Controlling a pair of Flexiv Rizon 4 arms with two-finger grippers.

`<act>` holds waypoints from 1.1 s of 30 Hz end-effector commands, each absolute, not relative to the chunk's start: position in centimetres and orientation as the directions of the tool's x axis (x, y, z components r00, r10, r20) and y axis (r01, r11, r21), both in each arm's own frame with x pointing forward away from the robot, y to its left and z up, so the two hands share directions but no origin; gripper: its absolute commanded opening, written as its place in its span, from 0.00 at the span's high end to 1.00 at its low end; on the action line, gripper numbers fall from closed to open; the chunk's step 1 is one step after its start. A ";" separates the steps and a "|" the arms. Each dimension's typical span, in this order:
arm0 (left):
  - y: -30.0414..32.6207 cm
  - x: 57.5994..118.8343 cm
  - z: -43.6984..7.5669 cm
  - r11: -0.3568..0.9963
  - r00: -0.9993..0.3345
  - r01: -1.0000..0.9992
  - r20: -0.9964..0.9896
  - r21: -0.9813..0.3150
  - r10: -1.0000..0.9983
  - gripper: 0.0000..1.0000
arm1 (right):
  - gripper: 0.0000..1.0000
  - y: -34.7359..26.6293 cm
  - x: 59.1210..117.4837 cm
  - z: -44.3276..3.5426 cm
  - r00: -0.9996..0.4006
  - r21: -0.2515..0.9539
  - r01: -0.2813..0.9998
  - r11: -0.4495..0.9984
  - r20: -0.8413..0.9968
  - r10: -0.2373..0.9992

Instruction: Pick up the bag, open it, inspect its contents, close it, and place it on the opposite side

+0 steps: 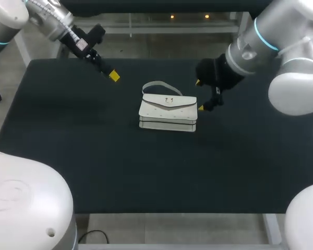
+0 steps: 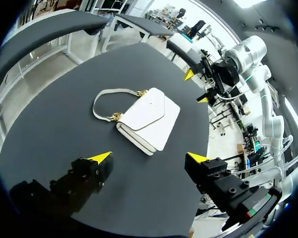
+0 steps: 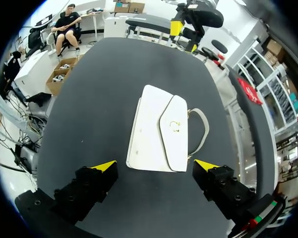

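Yellow-tipped fingers of the right hand [image 1: 200, 95] stand wide apart, gripping nothing, just beside the right end of the white bag [image 1: 167, 112]. The left hand [image 2: 148, 157], equally spread and empty, hangs well apart. The bag lies closed mid-surface [image 1: 94, 156].

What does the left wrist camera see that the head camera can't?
Only the left wrist view shows the left gripper's two yellow fingers standing wide apart; the head view catches just one yellow tip. Only the head view shows the left arm coming in from its corner, and the small clasp on the flap. Both show the white bag lying closed on the black table, its strap, and the right gripper open beside it.
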State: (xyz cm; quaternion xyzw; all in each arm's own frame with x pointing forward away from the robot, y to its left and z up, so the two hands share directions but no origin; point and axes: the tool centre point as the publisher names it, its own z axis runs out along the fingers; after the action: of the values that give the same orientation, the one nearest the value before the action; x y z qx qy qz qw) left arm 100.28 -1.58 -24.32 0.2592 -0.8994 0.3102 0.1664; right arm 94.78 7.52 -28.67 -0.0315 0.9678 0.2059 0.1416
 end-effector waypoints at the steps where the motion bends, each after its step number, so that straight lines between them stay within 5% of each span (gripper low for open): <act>1: -1.3 101.0 -24.6 0.677 -0.883 -0.467 0.341 -0.569 -0.322 0.00 | 0.00 9.1 94.7 -28.4 -0.949 0.302 -0.083 0.950 -0.315 0.017; 10: -1.6 101.7 -23.5 0.722 -0.982 -0.189 0.106 -0.665 -0.159 0.00 | 0.00 10.5 94.3 -28.8 -0.941 0.216 0.050 0.975 -0.318 0.119; 33: -2.6 100.7 -22.7 0.746 -0.998 0.058 -0.037 -0.664 0.045 0.00 | 0.00 10.2 92.6 -31.8 -0.829 0.229 0.063 0.971 -0.531 0.179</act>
State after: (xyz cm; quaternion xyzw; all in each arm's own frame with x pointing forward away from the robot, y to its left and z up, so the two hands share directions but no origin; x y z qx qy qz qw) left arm 100.57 -2.53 -22.52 -0.0271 -0.9350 0.3536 -0.0101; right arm 93.12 10.87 -30.97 0.0633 0.9665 0.0907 0.2314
